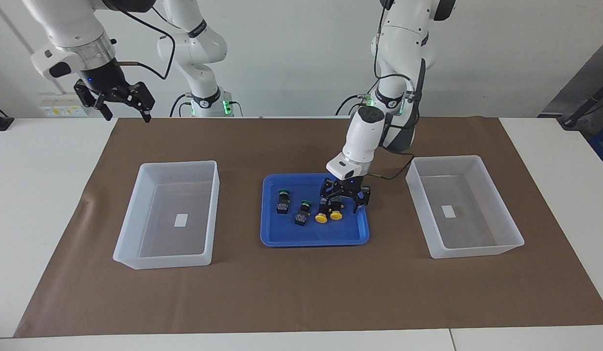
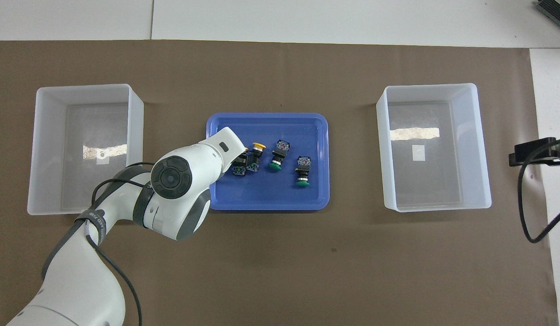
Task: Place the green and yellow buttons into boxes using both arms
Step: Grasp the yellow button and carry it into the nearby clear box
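Four buttons lie in the blue tray at the middle of the mat. The two green buttons lie toward the right arm's end; in the overhead view they are two separate pieces. The two yellow buttons lie side by side; one shows in the overhead view, the other is mostly under the left wrist. My left gripper is open, low over the yellow buttons, holding nothing. My right gripper is open, empty and raised, waiting off the mat.
Two clear plastic boxes stand on the brown mat beside the tray, one toward the right arm's end, one toward the left arm's end. Each has a small white label on its floor and nothing else in it.
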